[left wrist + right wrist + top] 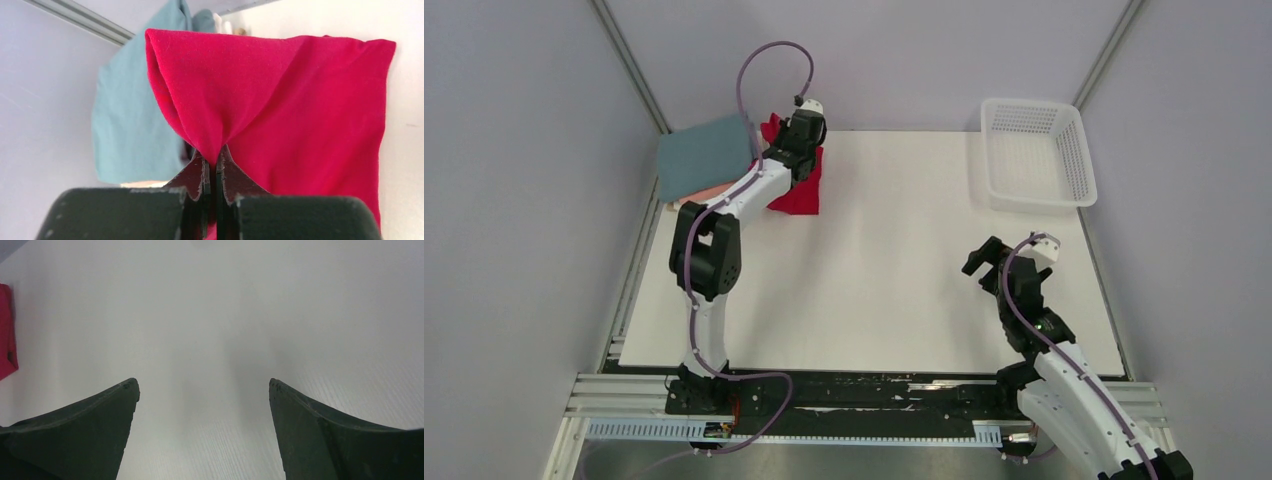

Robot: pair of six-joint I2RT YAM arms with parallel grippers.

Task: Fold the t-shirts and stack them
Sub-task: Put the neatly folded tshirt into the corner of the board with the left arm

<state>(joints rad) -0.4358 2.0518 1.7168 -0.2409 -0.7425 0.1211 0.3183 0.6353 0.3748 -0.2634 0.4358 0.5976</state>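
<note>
The folded crimson-red t-shirt [802, 190] hangs bunched at the table's far left, pinched in my left gripper [796, 150]. In the left wrist view my left gripper [216, 157] is shut on a fold of the red shirt [300, 100]. The folded teal-blue shirt [706, 155] lies just left of it, on top of a stack; it also shows in the left wrist view [130, 125]. A salmon-pink edge [694, 196] peeks from beneath it. The cream shirt is hidden. My right gripper [989, 262] is open and empty over the table's right part [202, 385].
A white plastic mesh basket [1034, 152] stands at the far right corner of the white table [894, 260]. Grey walls close in left, right and behind. An edge of the red shirt [6, 335] shows at the left of the right wrist view.
</note>
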